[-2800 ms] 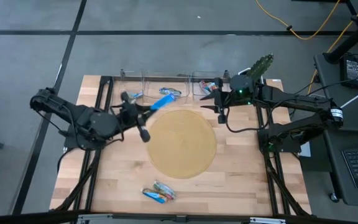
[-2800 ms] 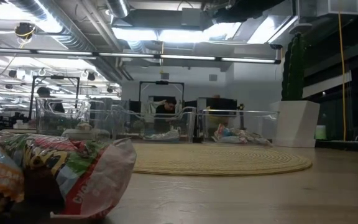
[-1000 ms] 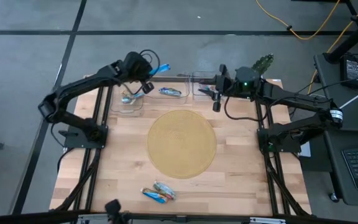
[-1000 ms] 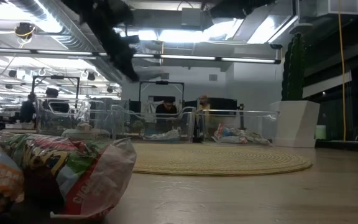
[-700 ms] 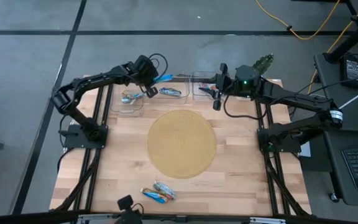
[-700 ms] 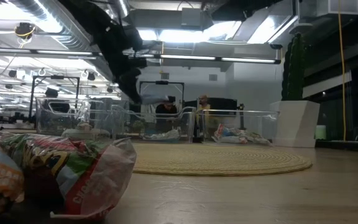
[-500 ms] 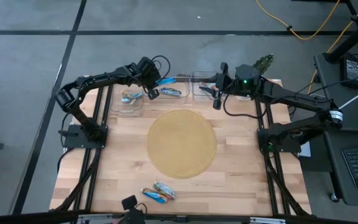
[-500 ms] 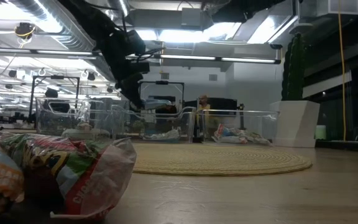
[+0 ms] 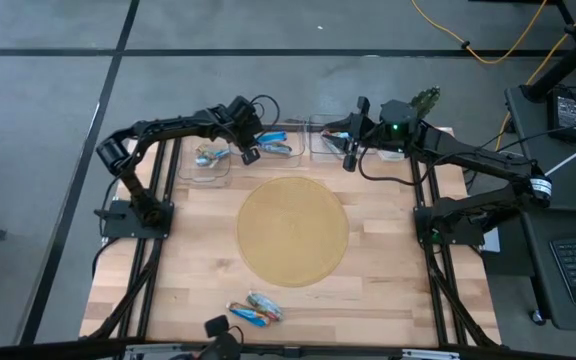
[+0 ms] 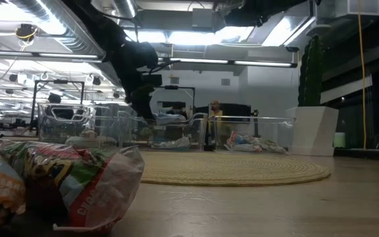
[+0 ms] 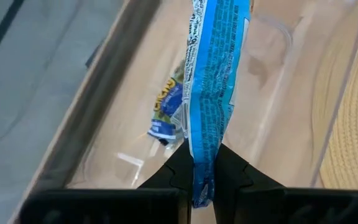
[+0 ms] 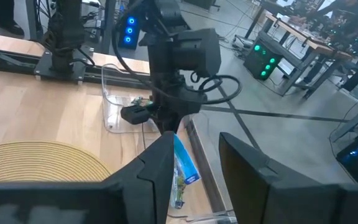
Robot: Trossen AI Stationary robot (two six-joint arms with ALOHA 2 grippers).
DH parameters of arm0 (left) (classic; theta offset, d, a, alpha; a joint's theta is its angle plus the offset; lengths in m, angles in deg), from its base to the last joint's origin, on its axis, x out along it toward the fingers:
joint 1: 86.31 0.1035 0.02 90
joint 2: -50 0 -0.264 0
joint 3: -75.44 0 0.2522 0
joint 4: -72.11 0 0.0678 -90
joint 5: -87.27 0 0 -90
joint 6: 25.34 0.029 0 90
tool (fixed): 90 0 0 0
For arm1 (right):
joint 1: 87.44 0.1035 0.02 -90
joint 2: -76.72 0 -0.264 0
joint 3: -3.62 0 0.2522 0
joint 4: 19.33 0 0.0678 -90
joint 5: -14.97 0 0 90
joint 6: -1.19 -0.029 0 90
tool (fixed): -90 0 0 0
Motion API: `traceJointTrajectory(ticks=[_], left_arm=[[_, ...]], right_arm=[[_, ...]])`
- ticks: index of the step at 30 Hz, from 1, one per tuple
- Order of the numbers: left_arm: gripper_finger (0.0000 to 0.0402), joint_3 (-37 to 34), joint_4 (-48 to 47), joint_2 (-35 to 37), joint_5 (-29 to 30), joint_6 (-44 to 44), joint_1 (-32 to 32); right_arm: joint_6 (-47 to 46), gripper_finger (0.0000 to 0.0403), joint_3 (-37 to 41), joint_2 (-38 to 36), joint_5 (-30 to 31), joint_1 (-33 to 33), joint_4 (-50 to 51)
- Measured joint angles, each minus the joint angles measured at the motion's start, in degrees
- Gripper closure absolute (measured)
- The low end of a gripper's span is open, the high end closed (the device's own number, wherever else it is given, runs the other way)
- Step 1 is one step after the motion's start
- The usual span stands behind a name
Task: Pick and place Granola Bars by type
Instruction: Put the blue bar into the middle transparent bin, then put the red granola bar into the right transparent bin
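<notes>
From overhead you look straight down on the whole table (image 9: 208,250). The low camera sits at tabletop level, facing the bins (image 10: 176,128). Both wrist cameras look closely past their fingers, sharing the round mat (image 9: 292,231).

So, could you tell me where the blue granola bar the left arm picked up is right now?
The blue granola bar hangs pinched in the left gripper above the middle clear bin at the table's far edge, just beyond the round mat.
</notes>
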Motion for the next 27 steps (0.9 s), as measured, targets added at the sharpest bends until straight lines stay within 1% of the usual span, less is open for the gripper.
traceJointTrajectory(ticks=[8,15,21,24,27], left_arm=[[0.0382,0.0,1.01,-2.39,-0.48,1.84,-0.31],[0.0377,0.0,1.24,-3.33,-0.65,1.42,-0.31],[0.034,0.0,1.14,-3.33,-0.61,0.64,-0.31],[0.0313,0.36,0.27,-3.08,-0.56,0.9,-0.66],[0.0281,2.78,-2.11,-2.17,-0.56,0.88,-1.16]], right_arm=[[-0.15,0.0272,0.0,0.0,-0.02,0.0,0.0],[-1.37,0.0272,0.0,0.0,-0.02,0.0,0.02],[-1.44,0.0272,0.0,0.0,-0.02,0.0,0.02],[-1.42,0.0272,-0.02,0.0,-0.02,0.0,0.06],[-1.4,0.0272,-0.07,0.0,-0.02,0.0,0.44]])
